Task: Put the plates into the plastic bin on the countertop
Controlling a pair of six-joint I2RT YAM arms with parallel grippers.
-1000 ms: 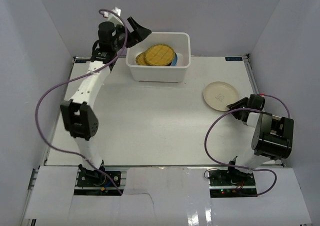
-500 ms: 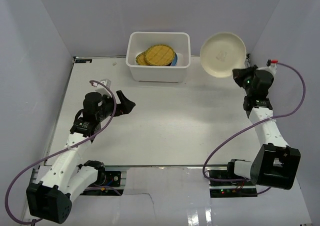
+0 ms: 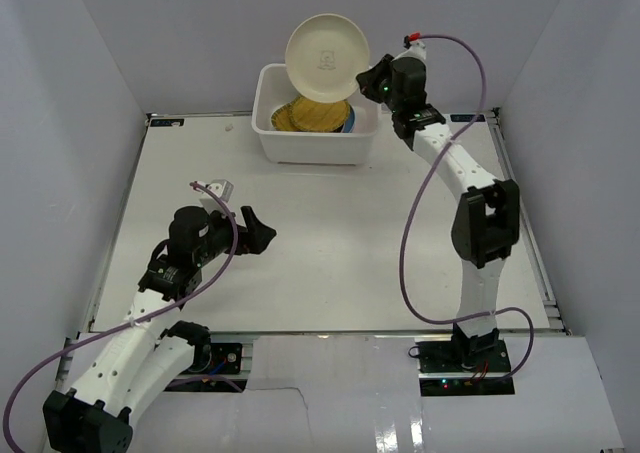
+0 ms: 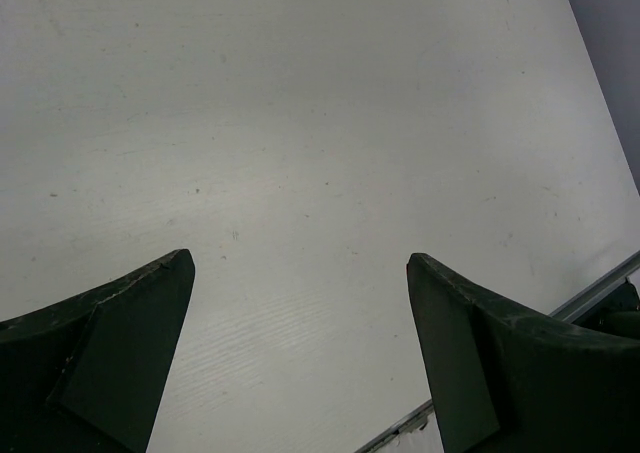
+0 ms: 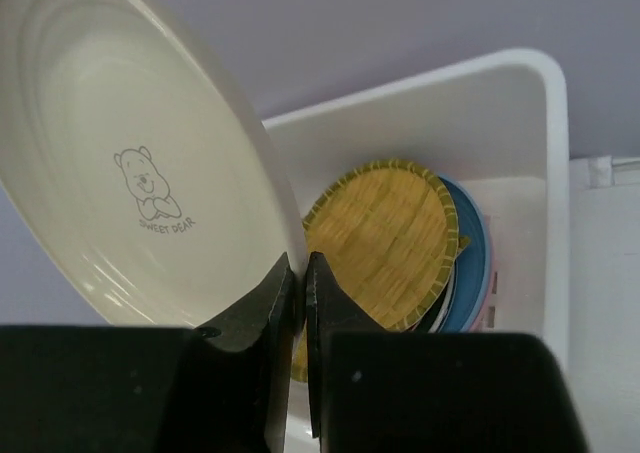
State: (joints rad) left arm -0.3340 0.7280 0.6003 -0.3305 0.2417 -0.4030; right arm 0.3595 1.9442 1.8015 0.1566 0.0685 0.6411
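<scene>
My right gripper [image 3: 365,81] is shut on the rim of the cream plate [image 3: 322,56], which stands tilted in the air above the white plastic bin [image 3: 318,145] at the back of the countertop [image 3: 330,243]. In the right wrist view the gripper [image 5: 303,268] pinches the cream plate [image 5: 130,173], which bears a small bear print, over the bin [image 5: 520,113]. Inside lie a round yellow woven plate [image 5: 385,238], a light blue plate [image 5: 470,263] and a pink edge beneath. My left gripper [image 3: 262,232] is open and empty over the bare left countertop, as the left wrist view [image 4: 300,263] shows.
Pale walls enclose the countertop on three sides. A thin dark edging [image 3: 510,163] runs along the table's sides, and it also shows at the lower right of the left wrist view [image 4: 590,293]. Purple cables hang from both arms.
My right arm has swung left with the cream plate, from the back right to above the bin. My left gripper has shifted slightly back towards my base over the table.
</scene>
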